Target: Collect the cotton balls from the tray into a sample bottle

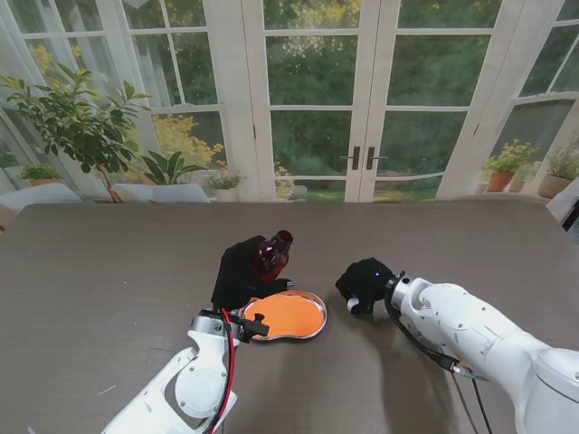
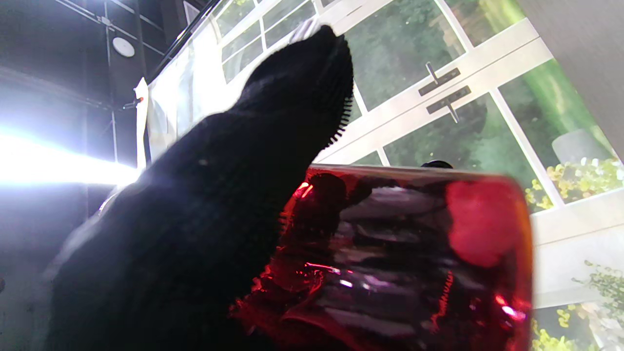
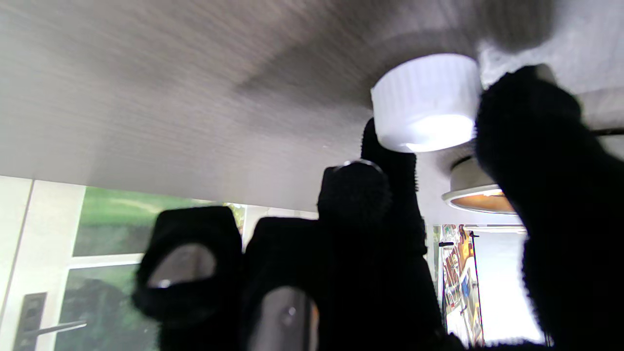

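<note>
My left hand (image 1: 240, 271), in a black glove, is shut on a dark red sample bottle (image 1: 270, 254) held tilted just beyond the tray, its mouth pointing away from me. The left wrist view shows the bottle (image 2: 409, 263) close against the gloved fingers (image 2: 302, 97). An orange tray (image 1: 286, 315) with a metal rim lies on the table near me. To its right my right hand (image 1: 365, 283) is shut on a small white cap (image 1: 352, 306), pinched between fingertips just above the table in the right wrist view (image 3: 426, 102). A cotton ball can be made out through the bottle's red glass.
The dark wooden table (image 1: 109, 271) stretches wide on both sides. Glass doors and potted plants (image 1: 81, 127) stand beyond its far edge. The tray's rim (image 3: 475, 192) shows past my right fingers.
</note>
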Controlling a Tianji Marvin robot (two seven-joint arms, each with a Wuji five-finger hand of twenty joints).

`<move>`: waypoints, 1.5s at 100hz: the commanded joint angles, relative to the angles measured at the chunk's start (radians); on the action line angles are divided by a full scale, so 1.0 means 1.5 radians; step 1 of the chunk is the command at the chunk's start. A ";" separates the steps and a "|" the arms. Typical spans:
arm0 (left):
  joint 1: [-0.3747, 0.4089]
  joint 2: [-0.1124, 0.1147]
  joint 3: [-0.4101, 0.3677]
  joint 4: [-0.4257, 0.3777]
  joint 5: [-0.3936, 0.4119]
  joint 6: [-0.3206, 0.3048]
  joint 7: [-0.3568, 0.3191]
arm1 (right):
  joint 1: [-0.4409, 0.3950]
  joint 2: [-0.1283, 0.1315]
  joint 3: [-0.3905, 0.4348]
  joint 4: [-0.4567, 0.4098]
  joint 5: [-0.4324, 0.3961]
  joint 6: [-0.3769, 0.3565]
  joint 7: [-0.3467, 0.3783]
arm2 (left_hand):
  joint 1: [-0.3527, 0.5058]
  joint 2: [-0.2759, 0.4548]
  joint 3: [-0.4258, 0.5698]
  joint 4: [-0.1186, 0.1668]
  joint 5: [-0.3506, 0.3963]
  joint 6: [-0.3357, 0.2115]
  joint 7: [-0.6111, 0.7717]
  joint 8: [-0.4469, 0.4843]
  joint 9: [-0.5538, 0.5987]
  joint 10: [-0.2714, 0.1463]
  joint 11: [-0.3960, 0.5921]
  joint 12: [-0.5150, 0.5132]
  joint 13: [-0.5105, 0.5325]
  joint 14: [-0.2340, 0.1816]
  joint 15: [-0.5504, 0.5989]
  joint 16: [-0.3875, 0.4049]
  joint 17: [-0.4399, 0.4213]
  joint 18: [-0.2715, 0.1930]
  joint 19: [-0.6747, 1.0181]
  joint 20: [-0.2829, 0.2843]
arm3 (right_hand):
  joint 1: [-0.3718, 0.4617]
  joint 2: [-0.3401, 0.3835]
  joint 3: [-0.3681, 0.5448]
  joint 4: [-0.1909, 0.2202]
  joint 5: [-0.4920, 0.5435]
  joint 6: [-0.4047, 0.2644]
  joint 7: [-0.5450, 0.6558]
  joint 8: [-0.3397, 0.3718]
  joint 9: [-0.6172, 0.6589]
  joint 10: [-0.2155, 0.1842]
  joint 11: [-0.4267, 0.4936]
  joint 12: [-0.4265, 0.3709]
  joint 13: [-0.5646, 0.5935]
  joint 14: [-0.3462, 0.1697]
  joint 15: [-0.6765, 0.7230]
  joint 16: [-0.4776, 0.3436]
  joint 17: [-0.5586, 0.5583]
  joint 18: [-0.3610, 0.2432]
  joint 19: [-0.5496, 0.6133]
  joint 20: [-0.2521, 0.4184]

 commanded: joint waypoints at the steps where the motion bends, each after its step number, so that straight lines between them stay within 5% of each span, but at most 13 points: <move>1: 0.002 -0.001 -0.002 -0.006 0.000 0.001 -0.011 | -0.004 -0.001 -0.003 0.002 -0.004 -0.005 0.017 | 0.048 0.556 0.046 0.019 0.065 -0.105 0.089 0.017 0.031 -0.009 0.002 0.002 0.010 0.062 0.004 0.005 -0.018 -0.005 -0.006 0.008 | 0.050 0.032 0.041 0.003 0.040 -0.029 0.079 0.001 0.071 0.009 0.037 -0.002 0.006 -0.020 0.056 0.012 0.024 0.033 0.059 -0.006; 48: 0.007 -0.001 -0.005 -0.010 0.001 0.003 -0.010 | -0.001 0.004 0.001 -0.006 -0.005 -0.026 0.043 | 0.048 0.555 0.047 0.018 0.065 -0.104 0.090 0.016 0.031 -0.009 0.002 0.003 0.010 0.062 0.004 0.005 -0.018 -0.005 -0.006 0.009 | 0.044 0.068 0.039 0.010 0.044 -0.031 0.093 0.022 0.070 -0.001 0.037 -0.006 0.006 -0.028 0.048 0.009 0.018 0.023 0.056 -0.009; 62: 0.007 -0.001 -0.005 -0.010 0.001 0.002 -0.010 | -0.001 0.006 0.001 -0.007 -0.006 -0.023 0.043 | 0.048 0.555 0.047 0.018 0.066 -0.104 0.090 0.016 0.032 -0.008 0.002 0.002 0.010 0.063 0.004 0.005 -0.018 -0.005 -0.006 0.009 | 0.006 -0.014 0.039 -0.008 0.028 -0.016 0.027 0.039 0.069 -0.001 0.020 -0.008 0.007 -0.029 0.045 0.007 0.017 0.020 0.056 -0.009; 68: 0.007 -0.001 -0.005 -0.010 0.000 0.002 -0.010 | -0.001 0.007 0.000 -0.009 -0.007 -0.019 0.045 | 0.048 0.554 0.048 0.018 0.065 -0.104 0.090 0.016 0.032 -0.008 0.002 0.002 0.010 0.064 0.004 0.005 -0.018 -0.005 -0.006 0.009 | -0.008 -0.044 0.047 0.009 0.039 -0.004 -0.021 0.054 0.069 -0.002 0.017 -0.006 0.007 -0.031 0.044 0.007 0.017 0.020 0.056 -0.009; 75: 0.007 0.000 -0.005 -0.011 0.000 0.002 -0.011 | 0.000 0.007 -0.002 -0.009 -0.006 -0.016 0.049 | 0.047 0.553 0.048 0.017 0.066 -0.105 0.090 0.015 0.032 -0.008 0.003 0.002 0.011 0.063 0.004 0.005 -0.018 -0.005 -0.006 0.009 | -0.030 -0.069 0.054 0.089 0.051 0.009 -0.100 0.128 0.069 -0.004 0.010 -0.001 0.007 -0.038 0.045 0.009 0.017 0.020 0.056 -0.009; 81: 0.007 0.000 -0.006 -0.011 0.001 0.001 -0.011 | 0.002 0.005 -0.008 -0.003 -0.003 -0.015 0.048 | 0.047 0.552 0.049 0.017 0.066 -0.104 0.090 0.015 0.033 -0.008 0.003 0.003 0.012 0.063 0.005 0.005 -0.017 -0.004 -0.006 0.009 | -0.023 -0.089 0.055 0.120 0.053 0.013 -0.122 0.162 0.069 -0.005 0.012 0.003 0.007 -0.038 0.048 0.010 0.017 0.020 0.056 -0.009; 92: 0.007 0.000 -0.006 -0.011 0.002 0.000 -0.010 | 0.006 -0.003 -0.027 0.013 0.002 -0.013 0.033 | 0.046 0.552 0.051 0.016 0.067 -0.105 0.091 0.015 0.033 -0.008 0.003 0.002 0.012 0.062 0.005 0.005 -0.017 -0.004 -0.006 0.009 | 0.013 -0.125 0.055 0.054 0.053 0.007 -0.086 0.123 0.069 -0.003 0.027 0.009 0.007 -0.043 0.055 0.014 0.025 0.024 0.058 -0.009; 101: 0.008 0.000 -0.007 -0.011 0.001 0.000 -0.010 | 0.010 -0.009 -0.039 0.024 0.008 -0.015 0.030 | 0.046 0.550 0.052 0.016 0.066 -0.104 0.090 0.015 0.034 -0.008 0.003 0.003 0.012 0.063 0.005 0.005 -0.017 -0.004 -0.006 0.009 | 0.023 -0.158 0.071 0.053 0.055 0.006 -0.077 0.116 0.070 -0.001 0.036 0.011 0.007 -0.048 0.060 0.017 0.026 0.025 0.059 -0.008; 127: 0.008 -0.001 -0.006 -0.012 0.000 0.000 -0.010 | 0.013 -0.014 -0.052 0.034 0.013 -0.018 0.027 | 0.045 0.548 0.054 0.014 0.066 -0.104 0.090 0.013 0.034 -0.007 0.003 0.003 0.012 0.064 0.004 0.005 -0.017 -0.004 -0.006 0.009 | 0.067 -0.186 0.082 -0.011 0.051 -0.004 0.003 0.063 0.069 0.006 0.067 0.027 0.007 -0.048 0.070 0.021 0.031 0.026 0.062 -0.005; 150: 0.008 0.000 -0.006 -0.013 0.000 0.000 -0.011 | 0.015 -0.022 -0.063 0.049 0.019 -0.033 0.016 | 0.045 0.547 0.055 0.013 0.066 -0.103 0.089 0.012 0.034 -0.008 0.003 0.003 0.012 0.063 0.004 0.005 -0.017 -0.004 -0.006 0.009 | 0.093 -0.147 0.086 -0.021 0.073 -0.036 0.105 0.017 0.068 0.012 0.079 0.041 0.007 -0.045 0.073 0.022 0.033 0.027 0.062 -0.004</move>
